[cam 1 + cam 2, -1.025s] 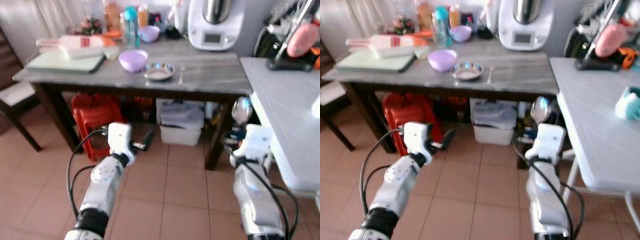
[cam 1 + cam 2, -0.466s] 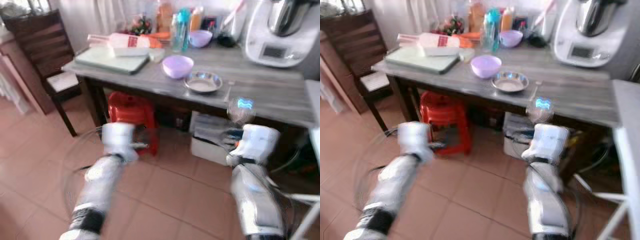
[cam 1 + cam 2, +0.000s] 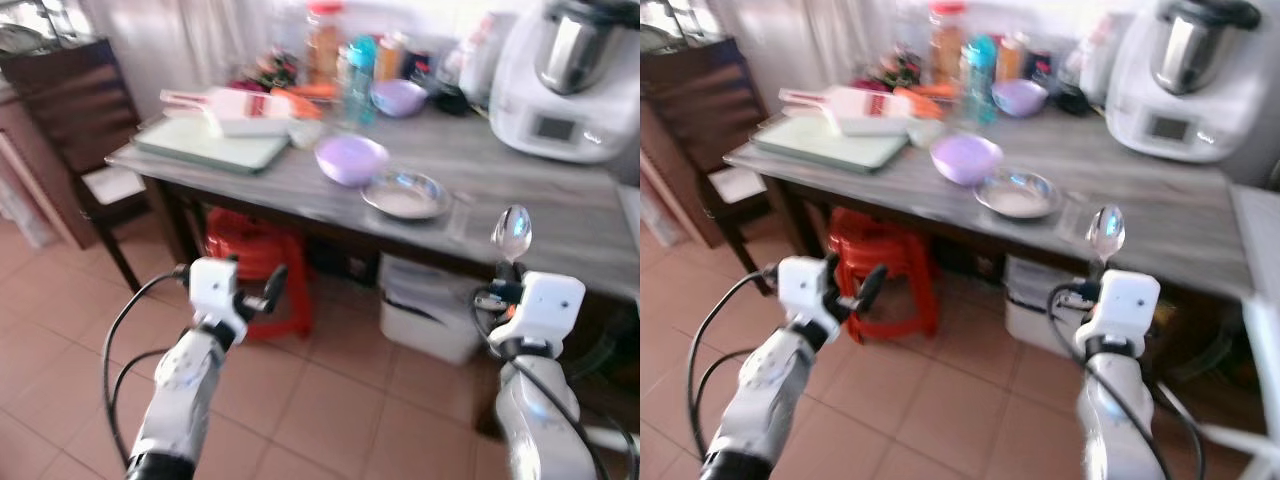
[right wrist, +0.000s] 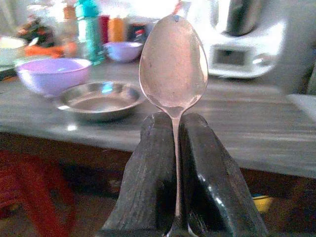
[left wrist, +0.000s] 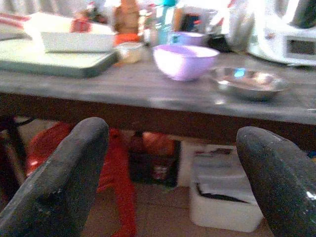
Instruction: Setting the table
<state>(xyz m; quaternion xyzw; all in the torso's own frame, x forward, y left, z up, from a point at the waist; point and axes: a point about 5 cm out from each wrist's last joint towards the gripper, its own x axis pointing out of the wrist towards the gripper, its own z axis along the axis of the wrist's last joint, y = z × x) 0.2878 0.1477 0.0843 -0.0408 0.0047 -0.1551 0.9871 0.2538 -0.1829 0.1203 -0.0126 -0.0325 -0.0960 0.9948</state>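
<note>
Standing before the grey worktop [image 3: 520,200], the robot has its right hand [image 4: 175,148] pinched tight on a spoon [image 3: 512,233], which points straight up with its bowl higher than the worktop's front edge. Its left hand [image 3: 262,290] is held out low in front of a red stool [image 3: 255,265] under the worktop, fingers [image 5: 59,182] spread wide and holding nothing. On the worktop sits a shallow steel dish [image 3: 405,195], looking bare inside, with a lilac bowl [image 3: 350,158] just beside it; I cannot see into that one. Further back are a smaller purple bowl [image 3: 398,96], a teal bottle [image 3: 360,65], a green tray [image 3: 212,145] and a white kitchen machine [image 3: 565,70].
</note>
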